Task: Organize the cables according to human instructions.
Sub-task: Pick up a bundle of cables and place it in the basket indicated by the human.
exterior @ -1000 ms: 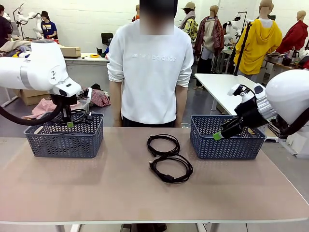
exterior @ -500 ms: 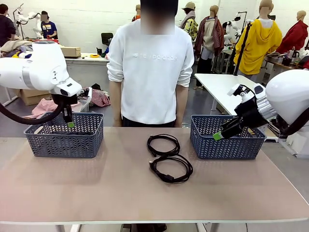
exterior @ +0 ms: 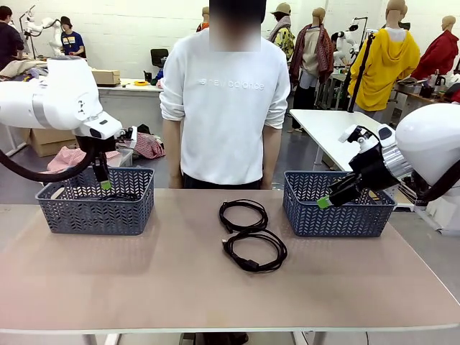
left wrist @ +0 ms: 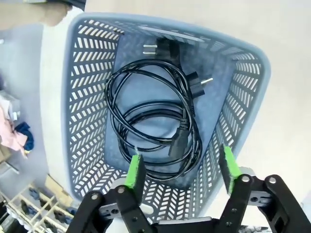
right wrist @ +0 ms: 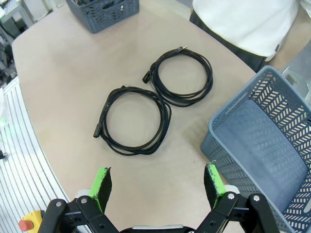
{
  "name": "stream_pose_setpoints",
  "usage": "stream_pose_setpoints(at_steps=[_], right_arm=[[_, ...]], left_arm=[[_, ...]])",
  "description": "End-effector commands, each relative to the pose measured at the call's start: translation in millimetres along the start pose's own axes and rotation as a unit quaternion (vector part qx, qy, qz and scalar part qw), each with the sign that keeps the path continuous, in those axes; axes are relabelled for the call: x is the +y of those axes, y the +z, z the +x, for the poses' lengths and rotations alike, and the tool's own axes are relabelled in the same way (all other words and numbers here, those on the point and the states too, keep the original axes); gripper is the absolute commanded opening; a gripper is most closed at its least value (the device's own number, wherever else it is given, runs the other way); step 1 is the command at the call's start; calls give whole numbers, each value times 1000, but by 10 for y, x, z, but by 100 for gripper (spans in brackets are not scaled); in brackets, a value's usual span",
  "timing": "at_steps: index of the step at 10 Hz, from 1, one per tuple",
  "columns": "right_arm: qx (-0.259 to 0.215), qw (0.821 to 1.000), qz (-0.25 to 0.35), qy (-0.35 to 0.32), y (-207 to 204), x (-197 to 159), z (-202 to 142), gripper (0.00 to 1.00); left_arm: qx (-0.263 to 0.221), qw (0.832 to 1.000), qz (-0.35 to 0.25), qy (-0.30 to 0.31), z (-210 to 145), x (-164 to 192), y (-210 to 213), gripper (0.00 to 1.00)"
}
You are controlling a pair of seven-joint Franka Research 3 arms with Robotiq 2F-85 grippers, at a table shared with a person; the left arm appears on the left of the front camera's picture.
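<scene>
Now, right gripper (right wrist: 158,182) spread wide, empty.
Light, floppy nearer coil (right wrist: 164,109) lies just ahead of your fingertips; pinch the bunched strands.

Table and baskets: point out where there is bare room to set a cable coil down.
The right basket has a bare floor. The table is open along its near edge and between the left basket and the middle. Crowded: the middle, where the far coil and near coil touch, and the left basket, its floor mostly covered by cords.
</scene>
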State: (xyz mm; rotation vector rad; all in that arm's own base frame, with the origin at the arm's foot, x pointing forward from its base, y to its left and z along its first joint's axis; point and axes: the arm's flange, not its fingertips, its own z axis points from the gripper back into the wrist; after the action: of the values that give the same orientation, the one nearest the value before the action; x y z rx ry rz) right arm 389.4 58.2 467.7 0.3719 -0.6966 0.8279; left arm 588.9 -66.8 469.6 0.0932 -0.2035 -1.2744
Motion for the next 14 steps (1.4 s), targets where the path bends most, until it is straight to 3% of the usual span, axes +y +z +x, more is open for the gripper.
stream_pose_setpoints(at_steps=[1, 5, 6, 12, 14], right_arm=[[-12, 1000, 7, 4, -24, -26, -2, 100], [-12, 1000, 7, 4, -24, -26, -2, 100], [-12, 1000, 7, 4, -24, -26, -2, 100], [-12, 1000, 7, 4, -24, -26, -2, 100], [-12, 1000, 7, 4, -24, -26, -2, 100]], left_arm=[[-13, 1000, -14, 7, -16, 5, 59, 100], [-35, 998, -25, 35, 26, -8, -5, 100], [-11, 1000, -13, 10, 14, -22, 5, 100], [-11, 1000, -13, 10, 14, -22, 5, 100], [-42, 999, -11, 21, 151, -144, 8, 100]])
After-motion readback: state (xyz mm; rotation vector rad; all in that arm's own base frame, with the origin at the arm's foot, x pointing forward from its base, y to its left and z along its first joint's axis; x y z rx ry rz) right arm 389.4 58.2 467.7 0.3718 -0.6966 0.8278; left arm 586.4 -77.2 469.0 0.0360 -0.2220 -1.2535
